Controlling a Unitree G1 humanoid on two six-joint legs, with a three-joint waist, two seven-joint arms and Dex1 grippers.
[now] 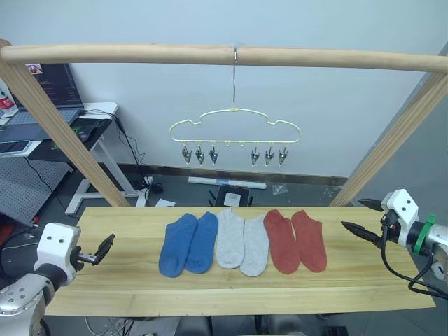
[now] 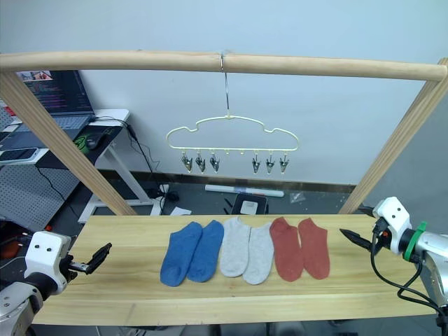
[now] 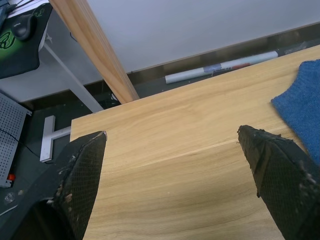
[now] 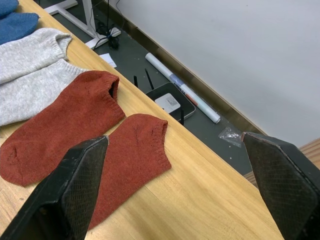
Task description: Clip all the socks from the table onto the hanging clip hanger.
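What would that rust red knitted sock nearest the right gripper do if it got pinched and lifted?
The outermost rust red knit sock lies flat and limp on the light wooden table, so it would probably droop and fold from the pinch. Its thin, soft knit suggests it is light and unlikely to slip.

Six socks lie side by side in a row across the middle of the table. The clip hanger hangs above and behind them. The left gripper hovers over the table's left end, the right gripper over its right end.
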